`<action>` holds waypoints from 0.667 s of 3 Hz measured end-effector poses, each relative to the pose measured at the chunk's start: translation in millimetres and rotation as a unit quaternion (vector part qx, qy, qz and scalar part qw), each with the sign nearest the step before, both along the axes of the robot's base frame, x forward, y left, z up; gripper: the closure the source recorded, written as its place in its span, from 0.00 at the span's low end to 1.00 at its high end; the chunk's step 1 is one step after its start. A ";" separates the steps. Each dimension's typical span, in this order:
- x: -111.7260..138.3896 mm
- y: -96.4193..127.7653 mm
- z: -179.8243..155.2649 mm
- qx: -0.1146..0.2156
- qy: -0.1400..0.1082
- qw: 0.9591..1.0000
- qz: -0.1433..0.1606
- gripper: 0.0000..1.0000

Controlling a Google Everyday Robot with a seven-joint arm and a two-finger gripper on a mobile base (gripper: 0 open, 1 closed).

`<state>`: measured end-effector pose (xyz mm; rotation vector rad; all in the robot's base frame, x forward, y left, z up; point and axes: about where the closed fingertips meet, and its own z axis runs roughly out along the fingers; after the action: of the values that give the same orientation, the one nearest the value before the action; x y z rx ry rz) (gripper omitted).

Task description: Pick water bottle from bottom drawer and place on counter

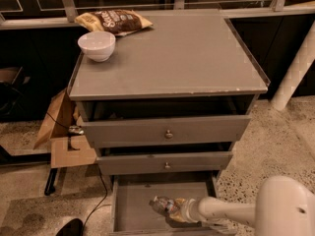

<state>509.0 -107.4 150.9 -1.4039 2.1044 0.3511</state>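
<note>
The bottom drawer (129, 205) stands pulled open below two upper drawers with round knobs. The water bottle (161, 205) lies on its side inside it, right of the middle, with its cap end pointing left. My gripper (180, 209) reaches into the drawer from the right and sits at the bottle's label end, touching or around it. My white arm (231, 211) leads back to the lower right. The counter (172, 53) is the cabinet's flat grey top.
A white bowl (96, 45) and a snack bag (112, 20) sit at the counter's back left. Cardboard pieces (61, 132) and a cable lie on the floor to the cabinet's left. A white post (295, 68) stands to the right.
</note>
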 end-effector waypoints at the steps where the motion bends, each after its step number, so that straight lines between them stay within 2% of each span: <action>1: -15.7 -3.1 43.1 0.006 0.003 0.997 0.077 1.00; 2: -28.6 -18.5 119.9 -0.012 0.013 0.987 0.158 1.00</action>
<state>480.4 -125.9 270.8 -1.7586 1.9093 0.4717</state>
